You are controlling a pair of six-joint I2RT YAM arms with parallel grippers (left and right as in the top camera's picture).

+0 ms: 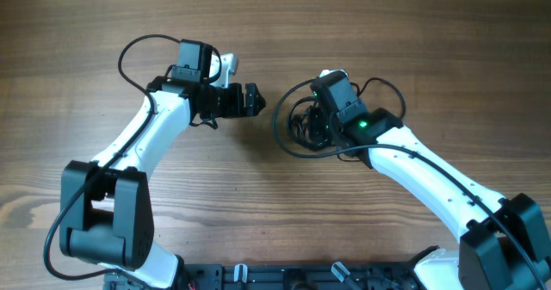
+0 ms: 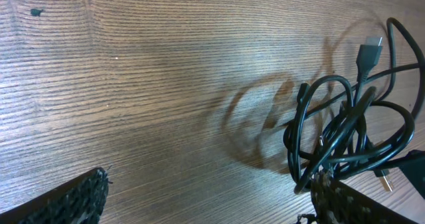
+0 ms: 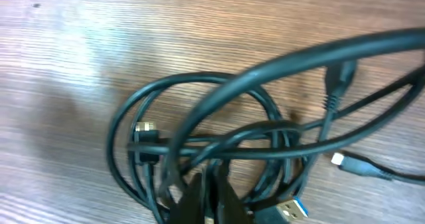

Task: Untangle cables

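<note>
- The cables are a knotted black bundle right of the middle of the wooden desk, directly under the right arm's wrist.
- The right tool has its fingers pressed together with no gap showing. Crossing strands of the bundle sit right at their tips, and it seems to pinch one or two of them, though the blur in the right wrist view makes the exact strand hard to pick out.
- Around those tips the cords form several overlapping loops. A flat plug with a blue tongue lies just beside the fingers, and a small white-tipped plug lies further right.
- In the left wrist view the bundle's shadow falls apart from the cords, to their left, so at least part of the tangle is off the desk.
- The left tool is spread as wide as it goes and holds nothing. It points toward the bundle from the left, near it but not touching.
</note>
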